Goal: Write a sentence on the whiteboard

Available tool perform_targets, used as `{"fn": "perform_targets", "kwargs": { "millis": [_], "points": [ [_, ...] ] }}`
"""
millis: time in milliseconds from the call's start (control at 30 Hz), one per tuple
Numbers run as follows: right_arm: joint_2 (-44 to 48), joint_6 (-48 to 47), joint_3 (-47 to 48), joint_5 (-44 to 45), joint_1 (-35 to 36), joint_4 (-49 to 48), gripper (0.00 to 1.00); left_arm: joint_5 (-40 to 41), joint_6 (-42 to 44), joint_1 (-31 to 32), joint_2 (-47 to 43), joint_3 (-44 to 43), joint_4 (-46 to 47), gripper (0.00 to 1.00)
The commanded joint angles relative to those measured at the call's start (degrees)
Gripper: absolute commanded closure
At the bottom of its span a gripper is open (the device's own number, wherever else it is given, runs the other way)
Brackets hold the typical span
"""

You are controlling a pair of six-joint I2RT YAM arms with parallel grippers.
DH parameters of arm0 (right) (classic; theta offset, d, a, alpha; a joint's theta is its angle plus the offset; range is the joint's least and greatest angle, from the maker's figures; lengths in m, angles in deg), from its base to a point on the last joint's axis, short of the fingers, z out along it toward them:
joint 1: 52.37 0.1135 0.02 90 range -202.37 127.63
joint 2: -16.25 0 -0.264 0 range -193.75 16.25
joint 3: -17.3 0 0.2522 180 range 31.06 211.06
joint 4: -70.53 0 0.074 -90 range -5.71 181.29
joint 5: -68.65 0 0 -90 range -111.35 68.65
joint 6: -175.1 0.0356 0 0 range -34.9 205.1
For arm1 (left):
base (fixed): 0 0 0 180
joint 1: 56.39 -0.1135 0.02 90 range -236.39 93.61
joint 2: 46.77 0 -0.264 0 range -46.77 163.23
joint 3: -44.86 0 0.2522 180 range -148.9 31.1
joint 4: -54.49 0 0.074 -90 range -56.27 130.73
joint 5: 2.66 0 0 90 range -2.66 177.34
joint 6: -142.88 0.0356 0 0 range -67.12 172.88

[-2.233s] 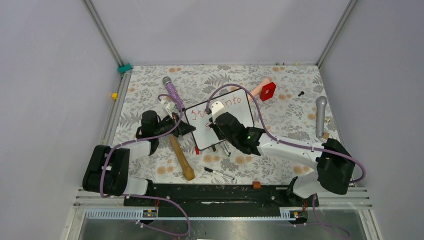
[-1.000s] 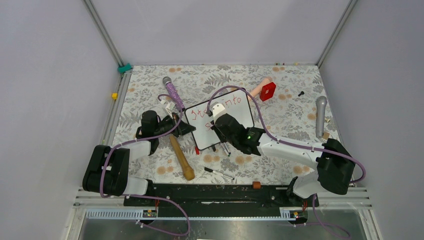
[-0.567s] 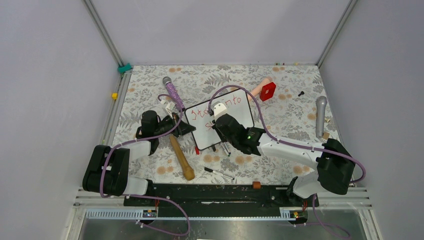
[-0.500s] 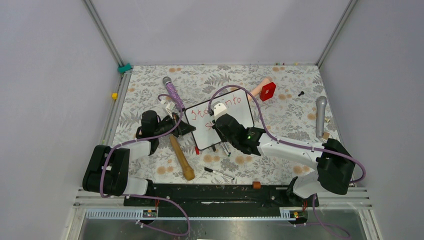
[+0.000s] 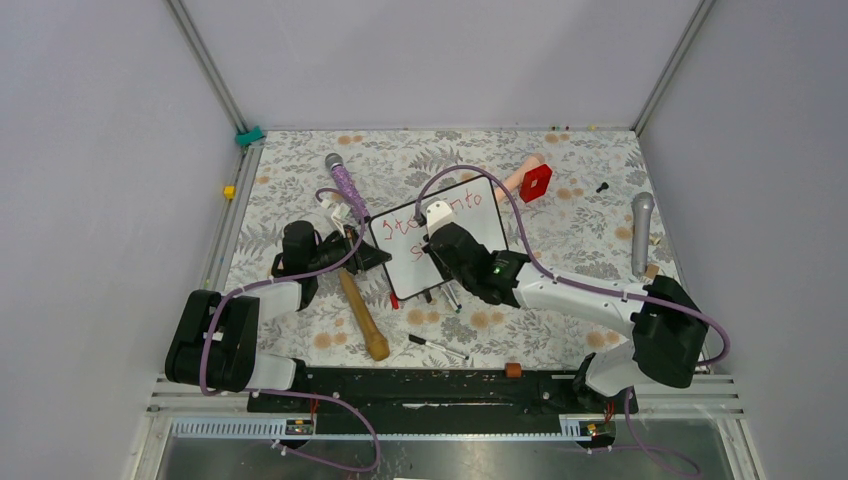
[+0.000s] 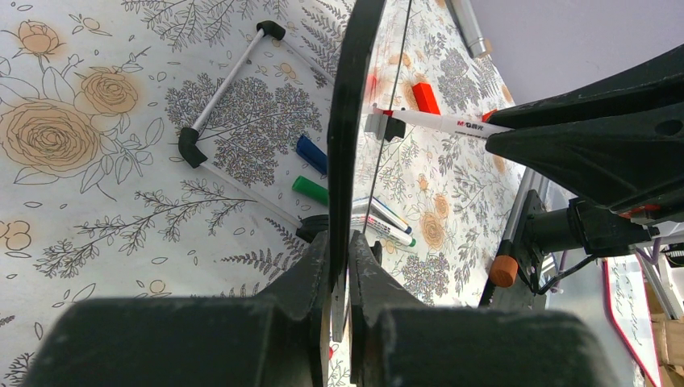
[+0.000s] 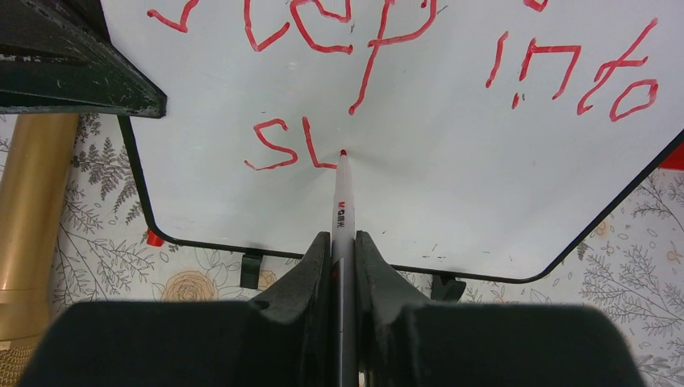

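Bracing explains it: left gripper (image 6: 339, 246) pinches the edge of the black-framed white rectangular whiteboard (image 7: 460, 185), tilted up mid-table, so right gripper (image 7: 343, 242), clamped on a slim white red-tipped marker (image 7: 342, 201), can extend the red handwritten sentence (image 7: 373, 60).

Whiteboard (image 5: 482, 222): white, thin black frame, rounded corners, small black feet; askew on the surface (image 5: 300, 170). Sentence (image 7: 373, 63): red handwriting, top line "step into", second line only "S" plus a partial stroke.

The left gripper (image 5: 366, 254) clamps the whiteboard (image 5: 485, 228) at its left edge; the right gripper (image 5: 430, 238) sits over its middle, partly covering the red sentence (image 5: 470, 203).
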Motion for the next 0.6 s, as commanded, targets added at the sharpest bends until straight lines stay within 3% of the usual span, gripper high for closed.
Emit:
{"fn": "perform_targets", "kwargs": {
  "millis": [0,567],
  "points": [
    [-1.41,-1.06,2.89,2.45,-1.13,-2.88,1.0,7.03,2.81,-0.54,0.76,-0.99,-3.41,1.0],
    [-1.51,-2.0,4.56,2.29,-1.39,-2.64,1.0,6.96,2.81,-0.54,0.83,-0.99,-3.47,1.0]
  ]
}}
